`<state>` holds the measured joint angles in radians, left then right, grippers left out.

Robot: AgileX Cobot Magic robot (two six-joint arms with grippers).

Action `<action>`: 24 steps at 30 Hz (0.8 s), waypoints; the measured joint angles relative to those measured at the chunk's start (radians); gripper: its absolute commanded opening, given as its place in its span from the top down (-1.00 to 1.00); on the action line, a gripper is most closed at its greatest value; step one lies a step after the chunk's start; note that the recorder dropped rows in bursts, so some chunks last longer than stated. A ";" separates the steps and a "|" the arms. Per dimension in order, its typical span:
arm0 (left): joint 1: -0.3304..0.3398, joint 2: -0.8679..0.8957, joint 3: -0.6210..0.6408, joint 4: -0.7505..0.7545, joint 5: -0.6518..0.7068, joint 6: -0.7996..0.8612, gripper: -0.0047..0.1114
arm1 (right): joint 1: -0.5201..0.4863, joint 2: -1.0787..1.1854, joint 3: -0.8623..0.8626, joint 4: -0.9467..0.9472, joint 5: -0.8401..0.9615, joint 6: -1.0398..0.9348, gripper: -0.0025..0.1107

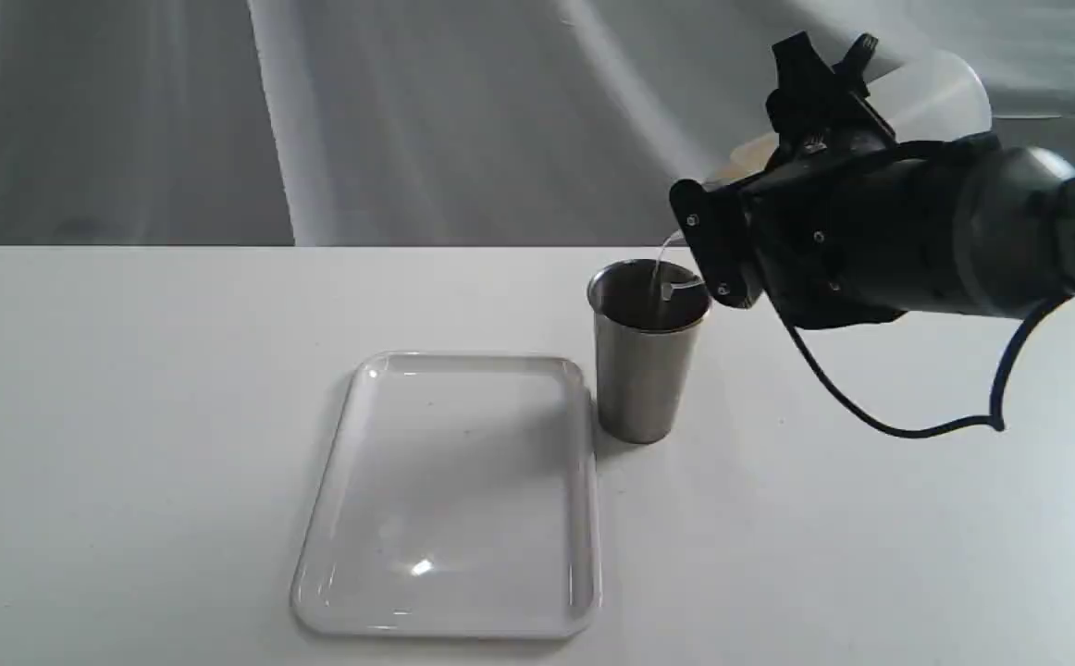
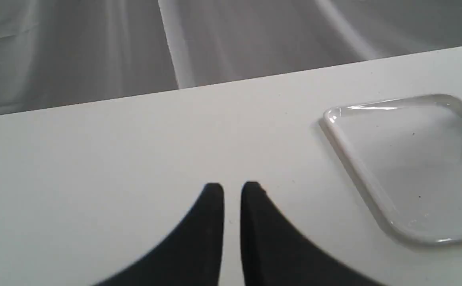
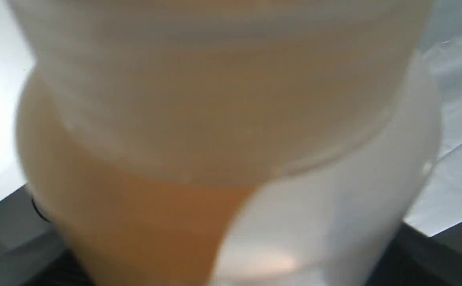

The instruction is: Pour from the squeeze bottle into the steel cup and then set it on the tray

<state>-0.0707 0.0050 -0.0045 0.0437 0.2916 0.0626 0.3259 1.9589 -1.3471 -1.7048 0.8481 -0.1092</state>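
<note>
The squeeze bottle (image 1: 940,92) is tipped over above and to the right of the steel cup (image 1: 639,379), and my right gripper (image 1: 829,69) is shut on its body. Its nozzle end is hidden behind the wrist, while a thin stream of liquid pours into the cup's mouth. In the right wrist view the bottle (image 3: 231,119) fills the picture, with amber liquid pooled to one side. The white tray (image 1: 315,518) lies flat just left of the cup, nothing on it. My left gripper (image 2: 233,190) hovers shut over bare table, well away from the tray (image 2: 358,167).
The white table (image 1: 130,416) stretches left and forward of the tray. A grey draped backdrop (image 1: 408,111) hangs behind the far edge. The right arm's black cable (image 1: 917,430) loops down over the table to the right of the cup.
</note>
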 measured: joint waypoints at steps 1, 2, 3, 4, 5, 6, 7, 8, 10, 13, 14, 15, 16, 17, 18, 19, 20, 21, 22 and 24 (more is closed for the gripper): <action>0.000 0.000 0.000 0.000 0.000 0.000 0.78 | 0.000 0.000 0.000 0.000 0.000 -0.011 0.29; 0.000 0.000 0.000 0.000 0.000 0.000 0.78 | 0.000 0.000 0.000 0.000 0.000 -0.025 0.29; 0.000 0.000 0.000 0.000 0.000 0.000 0.78 | 0.000 0.000 0.000 0.000 0.000 -0.037 0.29; 0.000 0.000 0.000 0.000 0.000 0.000 0.78 | 0.000 0.000 0.000 0.000 0.000 -0.050 0.29; 0.000 0.000 0.000 0.000 0.000 0.000 0.78 | 0.000 0.000 0.000 0.000 0.000 -0.056 0.29; 0.000 0.000 0.000 0.000 0.000 0.000 0.78 | 0.000 0.000 0.000 0.000 0.000 -0.065 0.29; 0.000 0.000 0.000 0.000 0.000 0.000 0.78 | 0.000 0.000 0.000 0.000 0.000 -0.068 0.29; 0.000 0.000 0.000 0.000 0.000 0.000 0.78 | 0.000 0.000 0.000 0.000 0.000 -0.073 0.29; 0.000 0.000 0.000 0.000 0.000 0.000 0.78 | 0.000 0.000 0.000 0.000 0.000 -0.076 0.29; 0.000 0.000 0.000 0.000 0.000 0.000 0.78 | 0.000 0.000 0.000 0.000 0.000 -0.080 0.29; 0.000 0.000 0.000 0.000 0.000 0.000 0.78 | 0.000 0.000 0.000 0.000 0.000 -0.084 0.29; 0.000 0.000 0.000 0.000 0.000 0.000 0.78 | 0.000 0.000 0.000 0.000 0.000 -0.086 0.29; 0.000 0.000 0.000 0.000 0.000 0.000 0.78 | 0.000 0.000 0.000 0.000 0.000 -0.088 0.29; 0.000 0.000 0.000 0.000 0.000 0.000 0.78 | 0.000 0.000 0.000 0.000 0.000 -0.091 0.29; 0.000 0.000 0.000 0.000 0.000 0.000 0.78 | 0.000 0.000 0.000 0.000 0.000 -0.093 0.29; 0.000 0.000 0.000 0.000 0.000 0.000 0.78 | 0.000 0.000 0.000 0.000 0.000 -0.093 0.29; 0.000 0.000 0.000 0.000 0.000 0.000 0.78 | 0.000 0.000 0.000 0.000 0.000 -0.093 0.29; 0.000 0.000 0.000 0.000 0.000 0.000 0.78 | 0.000 0.000 0.000 0.000 0.000 -0.093 0.29; 0.000 0.000 0.000 0.000 0.000 0.000 0.78 | 0.000 0.000 0.000 0.000 0.000 -0.093 0.29; 0.000 0.000 0.000 0.000 0.000 0.000 0.78 | 0.000 0.000 0.000 0.000 0.000 -0.093 0.29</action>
<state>-0.0707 0.0050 -0.0045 0.0437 0.2916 0.0626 0.3259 1.9589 -1.3471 -1.7048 0.8481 -0.2024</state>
